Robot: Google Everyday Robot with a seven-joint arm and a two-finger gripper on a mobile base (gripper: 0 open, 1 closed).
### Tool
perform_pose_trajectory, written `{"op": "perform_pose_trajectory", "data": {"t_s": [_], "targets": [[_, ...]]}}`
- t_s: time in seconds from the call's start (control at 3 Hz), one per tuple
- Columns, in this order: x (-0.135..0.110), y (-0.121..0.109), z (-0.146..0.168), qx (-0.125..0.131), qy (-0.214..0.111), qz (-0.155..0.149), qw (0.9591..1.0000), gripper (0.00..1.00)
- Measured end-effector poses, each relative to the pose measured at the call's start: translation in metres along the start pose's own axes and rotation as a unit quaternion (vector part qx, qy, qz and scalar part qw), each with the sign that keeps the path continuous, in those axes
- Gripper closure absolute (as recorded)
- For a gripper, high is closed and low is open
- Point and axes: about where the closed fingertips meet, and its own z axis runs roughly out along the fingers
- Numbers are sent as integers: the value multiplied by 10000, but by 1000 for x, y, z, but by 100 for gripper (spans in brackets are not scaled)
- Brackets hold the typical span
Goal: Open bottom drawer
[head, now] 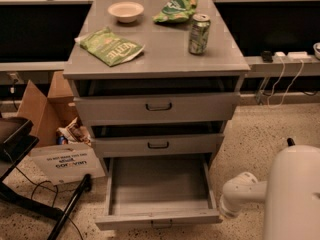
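The bottom drawer (158,218) of the grey cabinet is pulled out toward me. Its slim front panel is lowest in the view, with a small dark loop handle (161,225), and its plain grey tray (157,184) is bare. My gripper (226,211) is at the end of my white arm (250,191), just right of the drawer's front right corner and apart from the handle. It holds nothing that I can see. The medium drawer (158,145) and the tall drawer (159,107) above stick out slightly.
On the cabinet top (165,54) are a white bowl (125,11), two green chip bags (111,46) (176,8) and a green can (199,33). A cardboard box (42,106) with a white printed side stands at left, beside black chair legs (70,206).
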Motion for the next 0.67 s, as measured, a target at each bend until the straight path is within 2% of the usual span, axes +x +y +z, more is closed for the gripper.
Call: {"op": "perform_pose_trajectory", "data": {"t_s": [0.33,0.67], "targets": [[63,111,-2,-460,224,811,9954,73],[66,146,2,-739,321,846,9931,50]]}}
